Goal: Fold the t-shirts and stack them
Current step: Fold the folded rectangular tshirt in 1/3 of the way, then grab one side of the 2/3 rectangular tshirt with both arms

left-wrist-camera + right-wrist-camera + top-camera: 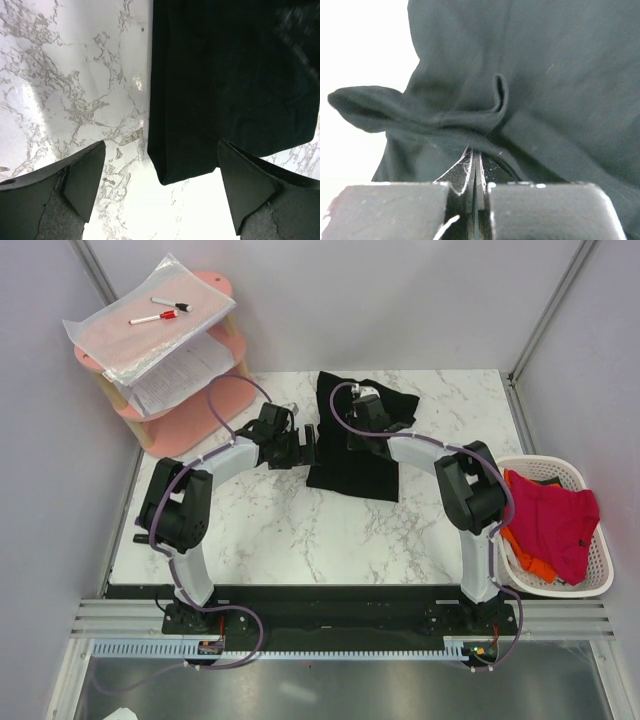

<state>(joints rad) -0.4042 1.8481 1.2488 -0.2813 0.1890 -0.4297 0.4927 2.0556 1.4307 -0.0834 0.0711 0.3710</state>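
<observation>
My right gripper [475,157], pinched shut on a raised pleat of the black t-shirt [350,475] at the far middle of the table [300,530], should draw the fold over low and evenly, while my left gripper [160,145], spread wide with its arm reaching forward, hovers over the shirt's left edge to pin it.

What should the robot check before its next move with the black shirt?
1. Right gripper pinching black t-shirt: ok, shut on a fold.
2. Left gripper open: ok, jaws wide.
3. Shirt corner between its fingers: ok.
4. Left gripper's height above table: cannot tell.
5. Shirt lying flat: not ok, bunched at the far end.
6. Red t-shirt and orange t-shirt folded: not ok, heaped in white basket.
</observation>
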